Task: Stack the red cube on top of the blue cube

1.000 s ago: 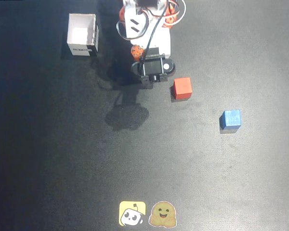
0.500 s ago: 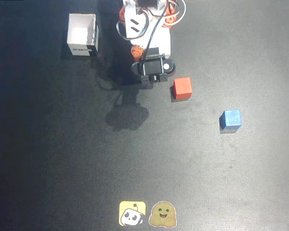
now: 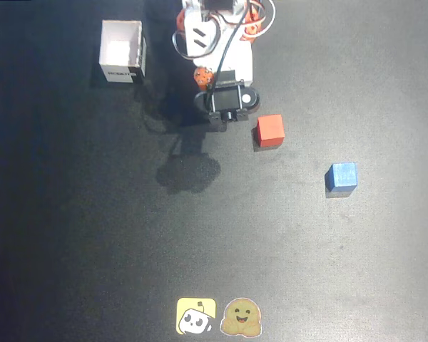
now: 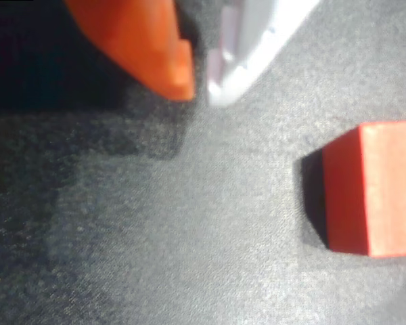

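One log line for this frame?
phase: pre-grasp | pincer: shut, empty | red cube: on table beside arm | blue cube: apart, bare

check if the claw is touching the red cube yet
Apart. The wrist view shows bare mat between the claw tips and the red cube.

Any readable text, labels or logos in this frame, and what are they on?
White box: a dark label on its side, lettering too blurred to read.
Two stickers on the table: a yellow cartoon one and a smiling-face one, pictures without words.
Red cube and blue cube: plain faces.
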Robot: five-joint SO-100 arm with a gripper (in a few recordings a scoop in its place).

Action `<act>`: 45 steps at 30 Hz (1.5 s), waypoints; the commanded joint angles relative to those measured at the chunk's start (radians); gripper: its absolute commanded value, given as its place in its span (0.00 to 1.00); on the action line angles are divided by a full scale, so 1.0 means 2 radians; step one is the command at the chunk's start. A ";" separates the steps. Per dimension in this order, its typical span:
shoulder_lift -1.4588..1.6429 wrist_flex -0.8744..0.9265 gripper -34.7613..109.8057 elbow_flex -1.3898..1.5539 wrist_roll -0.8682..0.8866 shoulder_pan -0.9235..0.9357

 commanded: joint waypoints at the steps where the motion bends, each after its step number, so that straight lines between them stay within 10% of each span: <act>1: 0.003 0.001 0.24 -0.002 0.003 0.003; 32: 0.001 -0.019 0.24 -0.012 -0.025 -0.004; 45: -0.231 0.056 0.24 -0.249 -0.025 -0.015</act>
